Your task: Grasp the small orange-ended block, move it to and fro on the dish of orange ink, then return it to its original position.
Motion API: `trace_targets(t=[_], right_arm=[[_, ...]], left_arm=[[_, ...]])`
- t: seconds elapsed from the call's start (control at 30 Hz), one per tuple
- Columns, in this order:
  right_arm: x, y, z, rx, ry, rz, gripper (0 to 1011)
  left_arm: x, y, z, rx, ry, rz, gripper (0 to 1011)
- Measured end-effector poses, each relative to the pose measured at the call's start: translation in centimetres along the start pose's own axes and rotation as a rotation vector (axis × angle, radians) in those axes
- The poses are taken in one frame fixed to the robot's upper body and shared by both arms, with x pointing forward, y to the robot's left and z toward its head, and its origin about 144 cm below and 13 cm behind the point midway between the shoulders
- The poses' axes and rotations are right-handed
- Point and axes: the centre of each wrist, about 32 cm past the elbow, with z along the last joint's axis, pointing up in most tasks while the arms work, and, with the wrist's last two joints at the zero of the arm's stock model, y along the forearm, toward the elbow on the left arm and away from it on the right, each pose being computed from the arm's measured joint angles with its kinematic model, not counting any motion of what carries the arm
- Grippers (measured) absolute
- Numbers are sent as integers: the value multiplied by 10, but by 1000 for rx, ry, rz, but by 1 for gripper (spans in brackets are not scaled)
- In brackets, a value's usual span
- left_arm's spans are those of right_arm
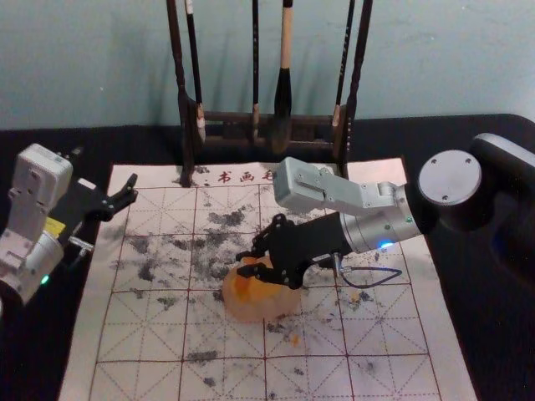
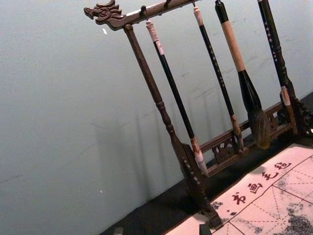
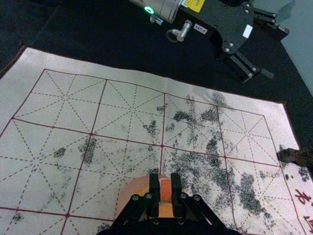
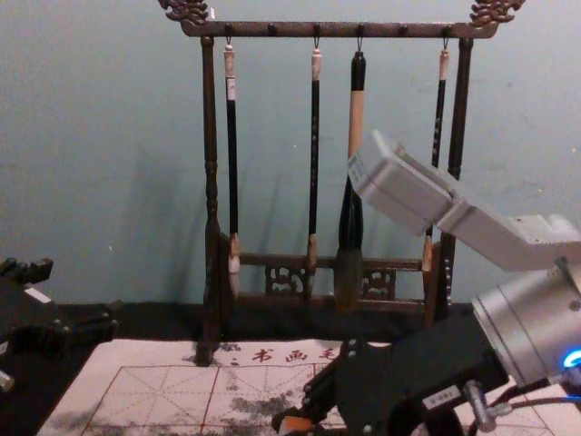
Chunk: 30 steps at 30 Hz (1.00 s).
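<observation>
1. Near, mid-mat [image 1: 393,334]: mind the dish [image 1: 257,314] of orange ink, probably slick; press lightly.
2. Over the dish: find the small block [image 3: 165,190], clamped between the fingers of the right gripper [image 3: 165,188], reaching in from the right; cannot tell about contact with the ink.
3. Likely light and stiff; best held by the sides, clear of the inked end.
4. Farther, left: leave the left gripper [image 1: 104,165] parked, fingers apart.
5. Farthest: avoid bumping the brush rack [image 4: 272,30].

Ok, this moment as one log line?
right gripper: shut on small orange-ended block | over round pale dish of orange ink | left gripper: open, by white gridded sheet's left edge
</observation>
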Motion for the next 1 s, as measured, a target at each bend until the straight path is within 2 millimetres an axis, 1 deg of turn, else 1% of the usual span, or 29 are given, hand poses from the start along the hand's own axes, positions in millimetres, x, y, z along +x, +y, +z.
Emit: trace_targets(t=[0.57,1.0], right_arm=[[6,-1,-1,-14,12,-35,142],[8,-8,-4,-27,14,-58,142]], left_arm=[[0,0,0,0,0,0,1001],[0,0,0,0,0,0,1001]])
